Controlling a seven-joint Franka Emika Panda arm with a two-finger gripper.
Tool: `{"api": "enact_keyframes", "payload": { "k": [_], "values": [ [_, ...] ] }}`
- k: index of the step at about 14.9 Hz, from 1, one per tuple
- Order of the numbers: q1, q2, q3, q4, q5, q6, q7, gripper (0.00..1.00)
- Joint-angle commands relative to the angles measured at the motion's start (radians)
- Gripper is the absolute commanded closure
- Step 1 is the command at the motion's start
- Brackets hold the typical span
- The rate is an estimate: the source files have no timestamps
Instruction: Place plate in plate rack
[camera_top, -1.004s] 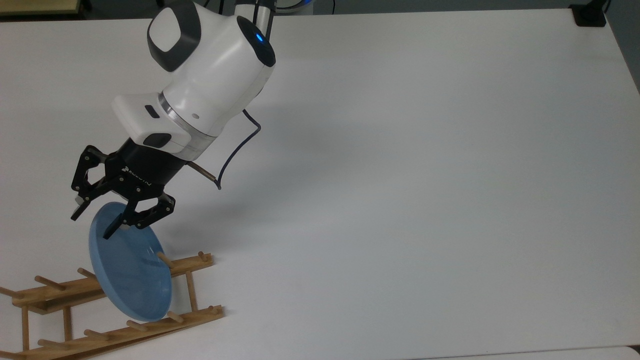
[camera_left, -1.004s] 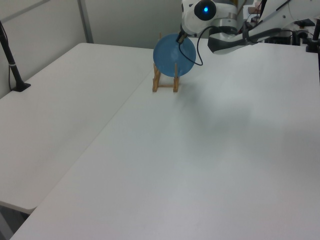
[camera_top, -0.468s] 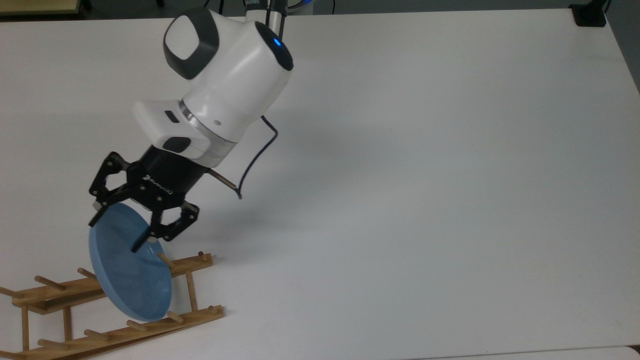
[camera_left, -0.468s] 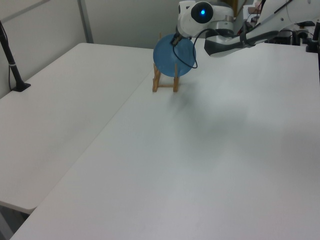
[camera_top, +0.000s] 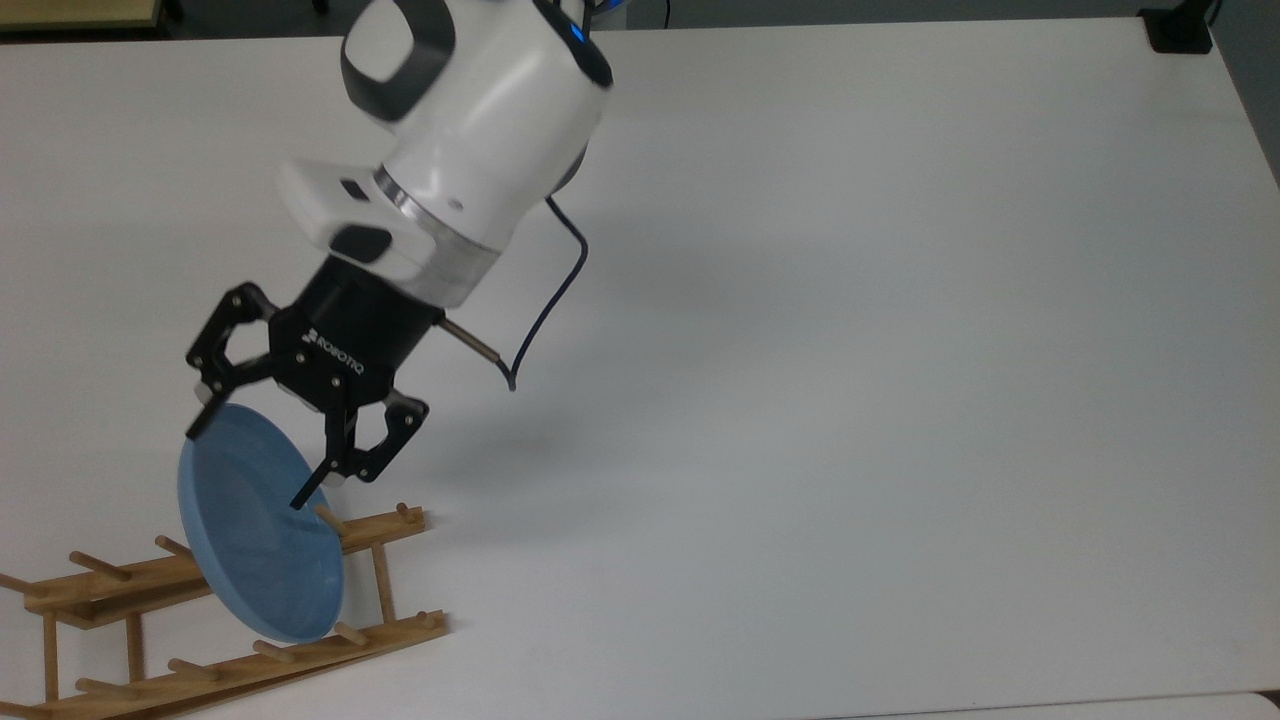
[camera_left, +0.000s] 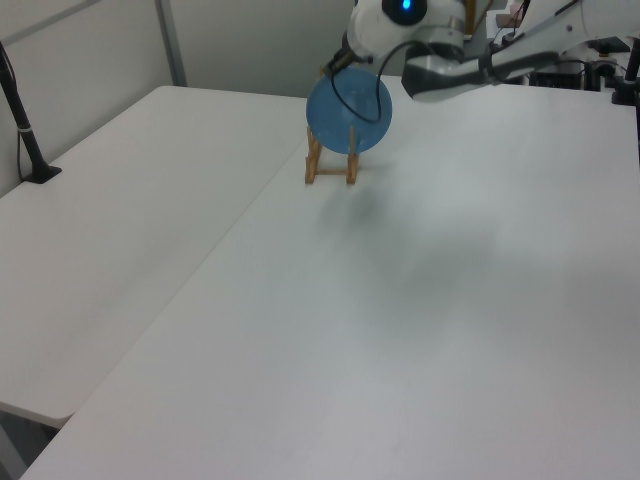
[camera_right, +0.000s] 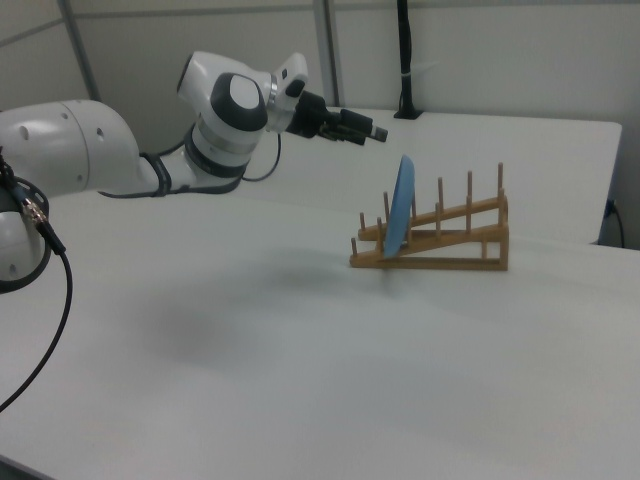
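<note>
The light-blue plate (camera_top: 255, 545) stands on edge between the pegs of the wooden plate rack (camera_top: 388, 527), leaning slightly. My gripper (camera_top: 247, 465) hangs open just above the plate's top rim, with both fingers (camera_top: 318, 480) on the same side of the rim and nothing held. In the right view the plate (camera_right: 400, 205) rests near the low end of the rack (camera_right: 455, 245), and the gripper (camera_right: 378, 132) sits above and to the right view's left of it, apart from it. The left view shows the plate (camera_left: 348, 100) upright in the rack (camera_left: 330, 172).
A dark cable (camera_top: 548, 310) loops down from the wrist. A black clamp post (camera_top: 1180, 28) stands at the table's far corner, seen also as a post (camera_left: 25, 130) in the left view. The rack lies near the table's edge at the top view's bottom left.
The gripper has lifted off the plate's rim and drifted toward the top view's right, fingers spreading wider. The plate has stayed put in the rack.
</note>
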Motion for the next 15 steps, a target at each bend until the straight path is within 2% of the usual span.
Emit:
{"api": "enact_keyframes", "payload": {
  "k": [1, 2, 4, 6, 7, 9, 11, 12, 13, 15],
  "values": [
    [0.016, -0.130, 0.044, -0.054, 0.226, -0.032, -0.008, 0.00],
    [0.025, -0.196, 0.092, -0.095, 0.303, -0.118, -0.049, 0.00],
    [0.013, -0.287, 0.185, -0.149, 0.403, -0.265, -0.128, 0.00],
    [-0.002, -0.377, 0.243, -0.224, 0.521, -0.399, -0.225, 0.00],
    [-0.005, -0.420, 0.268, -0.267, 0.569, -0.465, -0.276, 0.00],
    [-0.008, -0.492, 0.315, -0.343, 0.609, -0.598, -0.354, 0.00],
    [-0.027, -0.546, 0.337, -0.399, 0.633, -0.696, -0.431, 0.00],
    [-0.040, -0.554, 0.335, -0.402, 0.700, -0.747, -0.489, 0.00],
    [-0.062, -0.558, 0.335, -0.400, 0.731, -0.776, -0.532, 0.00],
    [-0.074, -0.552, 0.325, -0.403, 0.739, -0.812, -0.584, 0.00]
  ]
}}
